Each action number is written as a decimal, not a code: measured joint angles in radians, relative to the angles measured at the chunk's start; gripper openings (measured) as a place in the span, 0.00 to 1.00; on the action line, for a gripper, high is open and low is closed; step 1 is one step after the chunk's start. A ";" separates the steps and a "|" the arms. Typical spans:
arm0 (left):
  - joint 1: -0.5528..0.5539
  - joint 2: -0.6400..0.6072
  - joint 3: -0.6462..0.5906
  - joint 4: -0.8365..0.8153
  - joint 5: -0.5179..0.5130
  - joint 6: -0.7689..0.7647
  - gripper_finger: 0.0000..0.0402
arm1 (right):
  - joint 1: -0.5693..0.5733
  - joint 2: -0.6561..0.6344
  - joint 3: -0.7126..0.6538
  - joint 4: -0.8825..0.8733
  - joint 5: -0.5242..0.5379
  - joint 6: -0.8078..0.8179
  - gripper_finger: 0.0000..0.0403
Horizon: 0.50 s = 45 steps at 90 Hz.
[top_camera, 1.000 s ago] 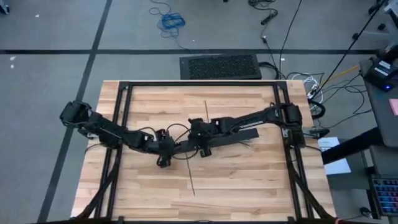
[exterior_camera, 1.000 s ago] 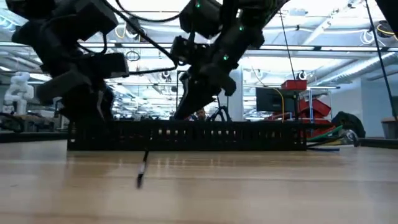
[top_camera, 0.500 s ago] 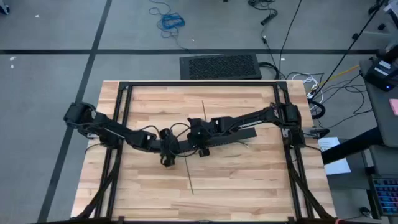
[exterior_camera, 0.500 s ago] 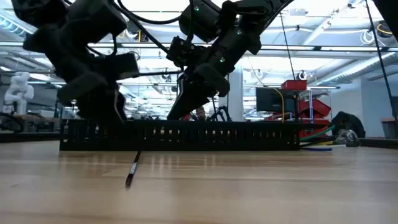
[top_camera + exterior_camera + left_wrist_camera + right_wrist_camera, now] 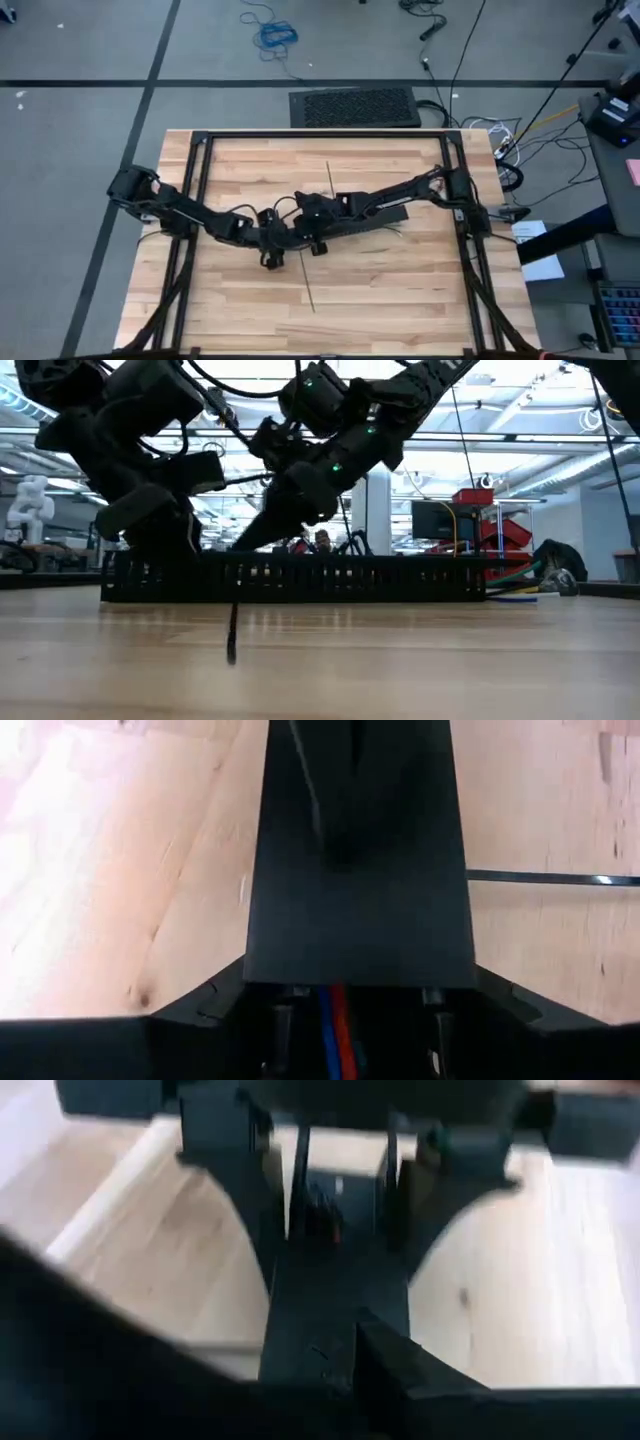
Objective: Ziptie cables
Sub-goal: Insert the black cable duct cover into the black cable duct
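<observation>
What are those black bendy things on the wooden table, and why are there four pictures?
They are two robot arms, each ending in a pincer. One picture looks down from above, one looks across the table top, and two come from little cameras on the arms' wrists. From above, the left pincer and the right pincer meet at a long black slotted bar lying across the wooden table. Coloured cables stick out of one end of the bar, and the left wrist camera sees the pincer's own red and blue wires up close. A thin black zip tie lies on the table. I cannot tell whether either pincer is open or squeezing.
</observation>
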 joint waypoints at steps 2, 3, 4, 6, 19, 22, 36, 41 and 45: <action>0.000 0.000 0.000 0.001 0.000 0.000 0.56 | 0.000 -0.003 0.000 0.002 0.000 0.000 0.00; 0.000 0.000 0.000 0.002 0.000 0.001 0.56 | 0.000 -0.006 0.000 0.002 0.000 0.000 0.00; 0.000 0.001 0.000 0.003 0.000 0.002 0.56 | 0.000 -0.011 0.000 0.000 0.000 0.000 0.00; 0.000 0.001 0.000 0.005 0.000 0.004 0.56 | 0.000 -0.020 -0.001 -0.009 0.001 0.000 0.00; 0.002 0.004 0.001 0.012 0.001 0.027 0.57 | 0.023 -0.105 -0.006 -0.120 0.054 -0.030 0.00; 0.002 0.000 0.001 0.009 0.001 0.028 0.58 | 0.028 -0.130 -0.005 -0.139 0.070 -0.038 0.00; 0.002 -0.022 -0.001 -0.010 0.006 0.035 0.65 | 0.032 -0.185 -0.001 -0.234 0.081 -0.037 0.00; 0.002 -0.027 -0.003 -0.017 0.012 0.031 0.67 | 0.031 -0.179 -0.003 -0.259 0.085 -0.036 0.00; 0.002 -0.028 -0.003 -0.016 0.013 0.029 0.67 | 0.029 -0.166 -0.003 -0.252 0.087 -0.035 0.00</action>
